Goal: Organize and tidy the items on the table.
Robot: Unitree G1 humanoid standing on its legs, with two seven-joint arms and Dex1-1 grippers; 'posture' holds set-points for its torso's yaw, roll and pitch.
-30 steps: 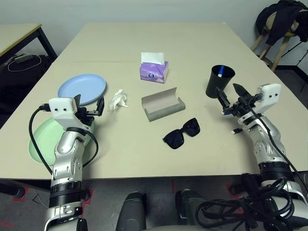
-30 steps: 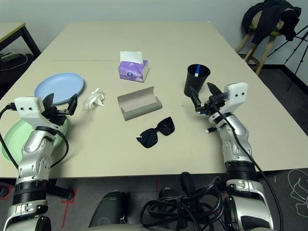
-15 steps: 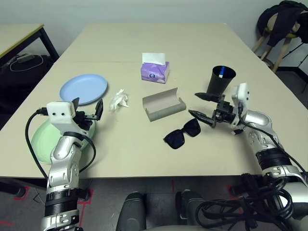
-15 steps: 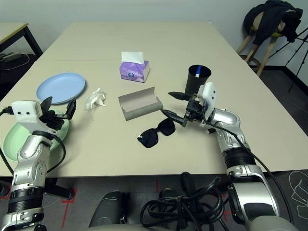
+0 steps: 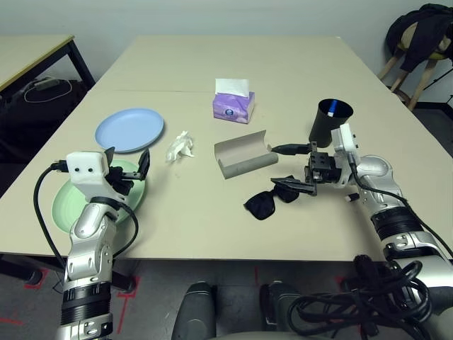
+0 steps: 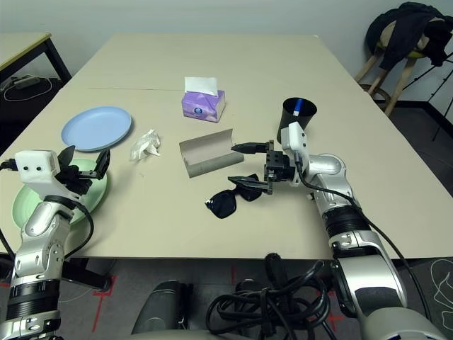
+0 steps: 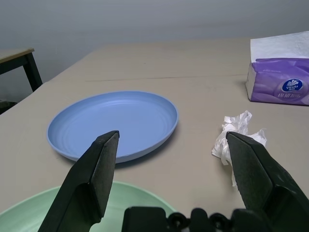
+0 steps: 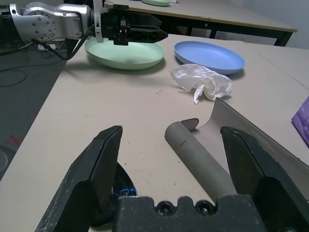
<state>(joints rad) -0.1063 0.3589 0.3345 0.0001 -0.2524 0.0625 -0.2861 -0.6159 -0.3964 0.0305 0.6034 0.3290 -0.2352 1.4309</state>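
Observation:
My right gripper (image 5: 287,167) is open and turned sideways, its lower finger at the black sunglasses (image 5: 269,200). The grey glasses case (image 5: 244,153) lies open just beyond, and it fills the right part of the gap between the fingers in the right wrist view (image 8: 203,159). A blue-and-white pen (image 6: 299,108) stands in the black cup (image 5: 330,122) behind that wrist. My left gripper (image 5: 127,161) is open above the mint green plate (image 5: 64,205). Ahead of it lie the light blue plate (image 7: 113,123) and the crumpled white tissue (image 7: 236,137).
A purple tissue box (image 5: 234,105) stands at the middle back of the beige table (image 5: 212,64). A black-legged desk (image 5: 35,49) is off to the left. A stool with a dark jacket (image 5: 425,28) stands at the back right.
My right gripper swung left from beside the black cup, turned sideways and came to the sunglasses. The left gripper stayed over the green plate. The camera shifted slightly.

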